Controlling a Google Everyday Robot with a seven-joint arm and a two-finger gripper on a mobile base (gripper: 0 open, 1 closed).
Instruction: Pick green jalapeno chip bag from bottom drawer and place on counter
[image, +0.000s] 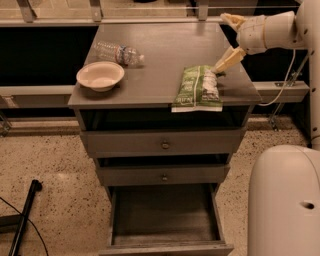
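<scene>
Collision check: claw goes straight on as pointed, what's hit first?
Likely the crinkly green chip bag on the grey wooden counter; the open claw, over the counter's right edge, angles down-left at it. Depth unclear.

All I'm getting for the room is a speckled beige terrazzo floor, dark panels behind with a pale ledge running across, and a black pole lying bottom left. The light is warm and dim. The end effector sits up top right.
</scene>
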